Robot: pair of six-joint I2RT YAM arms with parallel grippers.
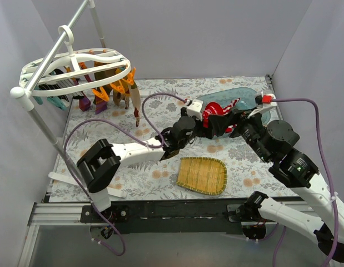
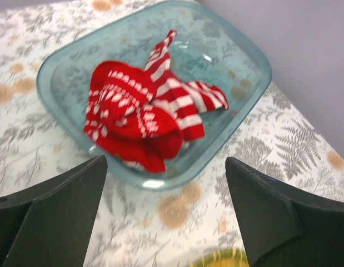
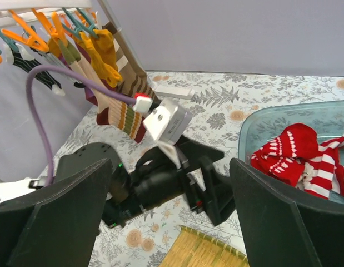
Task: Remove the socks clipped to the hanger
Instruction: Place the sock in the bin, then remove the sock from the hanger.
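Overhead view: the hanger (image 1: pixel 77 69) hangs at 10 o'clock above the counter (image 1: pixel 155 178), with several socks (image 3: pixel 124 111) held along its near rim by orange and teal clips (image 1: pixel 123 84). Red-and-white socks (image 2: pixel 144 117) lie loose in the glass dish (image 2: pixel 244 67) at 1 o'clock. The left end effector (image 2: pixel 166 183) stands over the dish's near edge, jaws spread wide and empty. The right end effector (image 3: pixel 172 178), equally spread and empty, faces it just beside the dish. A bamboo tray (image 1: pixel 202 175) lies at 6 o'clock. Likely hazards:
- The two arms, crowded at the dish, could collide as either swings toward 10 o'clock.
- The purple cable (image 3: pixel 30 100) could snag a clip.
- A sock pulled against a closed clip could tilt or unhook the hanger
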